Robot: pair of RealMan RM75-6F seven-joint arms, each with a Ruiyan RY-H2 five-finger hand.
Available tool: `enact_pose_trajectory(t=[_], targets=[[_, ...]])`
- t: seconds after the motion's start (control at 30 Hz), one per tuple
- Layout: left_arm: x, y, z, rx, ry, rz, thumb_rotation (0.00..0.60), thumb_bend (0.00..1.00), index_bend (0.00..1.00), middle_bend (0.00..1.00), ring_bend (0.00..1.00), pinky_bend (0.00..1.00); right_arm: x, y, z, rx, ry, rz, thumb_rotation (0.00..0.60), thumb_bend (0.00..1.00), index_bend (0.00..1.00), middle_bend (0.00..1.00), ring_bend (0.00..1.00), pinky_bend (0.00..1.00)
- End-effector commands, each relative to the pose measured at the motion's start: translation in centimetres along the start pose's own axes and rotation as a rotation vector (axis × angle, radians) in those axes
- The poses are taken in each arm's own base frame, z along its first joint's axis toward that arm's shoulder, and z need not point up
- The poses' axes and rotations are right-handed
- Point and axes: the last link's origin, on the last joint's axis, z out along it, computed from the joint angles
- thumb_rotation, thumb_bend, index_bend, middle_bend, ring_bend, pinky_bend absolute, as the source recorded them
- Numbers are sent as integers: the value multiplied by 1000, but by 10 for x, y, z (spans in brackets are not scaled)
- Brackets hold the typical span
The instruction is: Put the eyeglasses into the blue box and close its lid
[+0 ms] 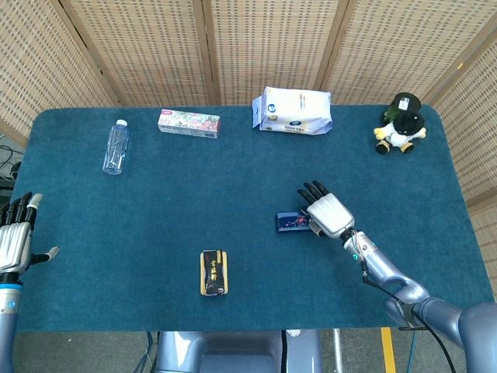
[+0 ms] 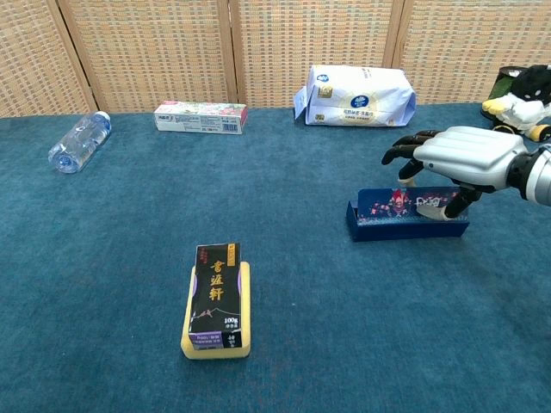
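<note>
The blue box lies right of the table's middle. In the chest view, the blue box shows its flower-patterned lid tipped down over it, back edge still slightly raised. The eyeglasses are hidden under the lid. My right hand hovers over the box's right end, palm down and fingers spread. From the chest, the right hand has its thumb touching the lid. My left hand stays at the table's left edge, fingers apart and holding nothing.
A black-and-yellow pack lies near the front edge. Along the back are a water bottle, a toothpaste carton, a white bag and a plush toy. The blue cloth between them is bare.
</note>
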Motion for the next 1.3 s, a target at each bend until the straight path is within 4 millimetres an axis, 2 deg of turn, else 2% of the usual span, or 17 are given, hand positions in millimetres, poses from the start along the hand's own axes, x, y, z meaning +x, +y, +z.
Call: enact_pose_trajectory(t=[0.03, 0.17, 0.23, 0.6, 0.63, 0.8, 0.87, 0.97, 1.17, 1.3], targets=[[0, 0, 0, -1, 1, 0, 600, 0, 0, 0, 0, 0, 0, -1, 1, -4, 21, 8, 600, 506, 394, 107, 0, 60], [0, 0, 0, -1, 0, 2, 600, 0, 0, 0, 0, 0, 0, -2, 3, -13, 49, 17, 600, 448, 250, 77, 0, 60], [0, 0, 0, -1, 1, 2, 600, 0, 0, 0, 0, 0, -1, -2, 5, -17, 58, 21, 600, 439, 217, 64, 0, 60], [-1, 0, 0, 1, 2, 3, 600, 0, 0, 0, 0, 0, 6, -4, 9, -33, 127, 58, 600, 410, 173, 15, 0, 60], [0, 0, 0, 2, 3, 3, 600, 0, 0, 0, 0, 0, 9, -4, 8, -33, 136, 79, 600, 384, 151, 7, 0, 60], [-1, 0, 0, 1, -1, 5, 600, 0, 0, 0, 0, 0, 24, -4, 4, -3, 96, 186, 600, 104, 25, 0, 0, 28], [-2, 0, 1, 1, -3, 6, 600, 0, 0, 0, 0, 0, 33, -4, 2, 15, 49, 233, 600, 53, 10, 0, 0, 8], [-1, 0, 0, 0, -1, 3, 600, 0, 0, 0, 0, 0, 38, -3, 1, 23, -1, 240, 600, 53, 8, 0, 0, 1], [-1, 0, 0, 0, -1, 4, 600, 0, 0, 0, 0, 0, 21, -6, 2, 40, -129, 199, 600, 55, 0, 0, 0, 0], [-1, 0, 1, 1, -2, 5, 600, 0, 0, 0, 0, 0, 15, -9, 8, 40, -149, 172, 600, 101, 0, 0, 0, 0]])
